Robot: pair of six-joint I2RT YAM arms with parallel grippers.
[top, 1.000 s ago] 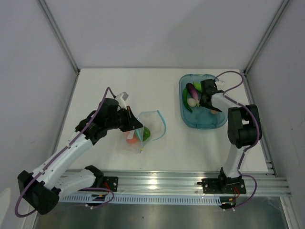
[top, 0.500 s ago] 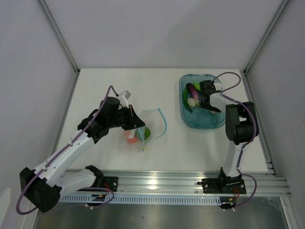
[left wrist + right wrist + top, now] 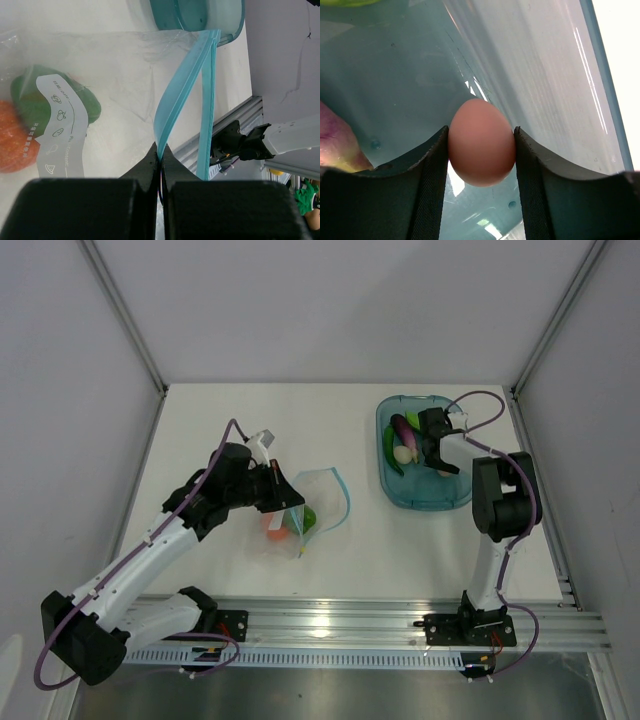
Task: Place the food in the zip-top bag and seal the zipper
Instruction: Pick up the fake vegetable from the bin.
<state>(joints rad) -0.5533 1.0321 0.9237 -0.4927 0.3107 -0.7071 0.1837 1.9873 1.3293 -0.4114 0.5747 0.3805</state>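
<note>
The clear zip-top bag lies on the table with a green piece and an orange piece inside. My left gripper is shut on one lip of the light blue zipper, with the bag's mouth parted; the gripper pinches the strip at its near end. The bag's white label covers the green piece. My right gripper is in the blue tray, shut on a small brown-pink egg-shaped piece. The purple eggplant and the white-pink round piece lie in the tray.
The tray's wall runs close to the right of my right gripper. A pink-yellow piece lies left of it. The tray rim shows beyond the bag. Aluminium frame posts stand at the table's corners.
My left arm has shifted slightly towards the far right with the zipper lip in its grip. My right arm has drawn in a little over the tray.
</note>
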